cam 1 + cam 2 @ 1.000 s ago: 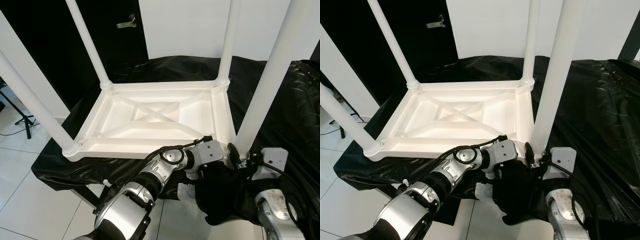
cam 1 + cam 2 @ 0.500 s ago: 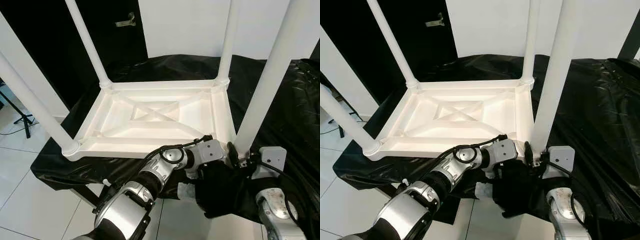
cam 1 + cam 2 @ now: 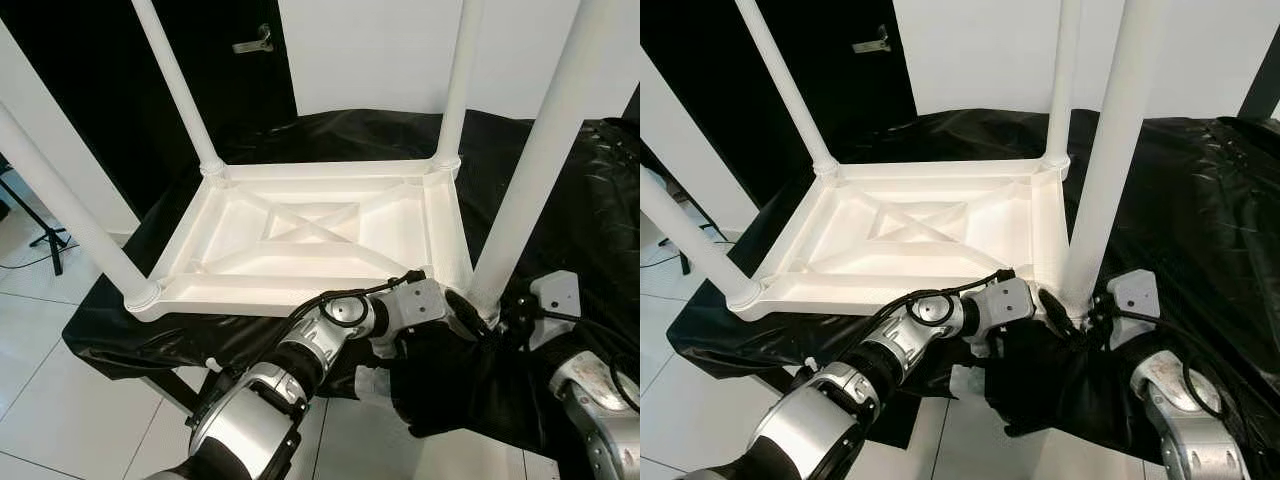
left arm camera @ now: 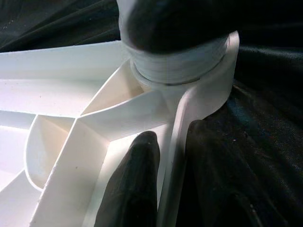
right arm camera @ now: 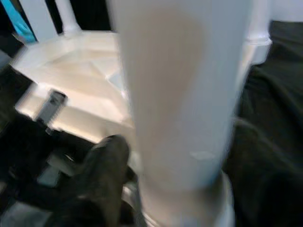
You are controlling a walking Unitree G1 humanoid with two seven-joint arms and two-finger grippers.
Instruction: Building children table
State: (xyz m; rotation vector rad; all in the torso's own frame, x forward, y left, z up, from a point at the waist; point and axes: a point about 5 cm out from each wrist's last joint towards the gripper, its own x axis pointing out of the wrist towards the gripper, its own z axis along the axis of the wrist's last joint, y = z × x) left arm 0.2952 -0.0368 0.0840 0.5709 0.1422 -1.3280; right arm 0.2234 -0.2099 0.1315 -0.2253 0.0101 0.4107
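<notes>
The left gripper [image 4: 165, 189] has its jaws closed narrowly over the thin raised rim of the white plastic tabletop [image 3: 310, 240], one black finger [image 4: 137, 184] inside the rim on the ribbed underside and the other outside against the black sheet; the grip sits just beside the near-right corner socket. That socket is a round collar, and the near-right leg [image 3: 535, 160], a smooth white tube, stands upright in it, ridged where it enters the collar. The right gripper [image 3: 495, 322] is at the foot of this same leg; in the right wrist view one rounded black finger [image 5: 102, 179] lies beside the tube, and I cannot tell whether the jaws clasp it.

Out from that corner, the tabletop lies upside down, a rectangular moulded tray with a raised border and crossing stiffening ribs forming an X at its centre. Three more white legs rise from the other corners: far right [image 3: 455, 80], far left [image 3: 180, 90] and near left [image 3: 70, 210]. The tabletop rests on a worktop covered with glossy, wrinkled black plastic sheeting [image 3: 590, 200]. Beyond the near-left corner lies pale tiled floor [image 3: 50, 400].
</notes>
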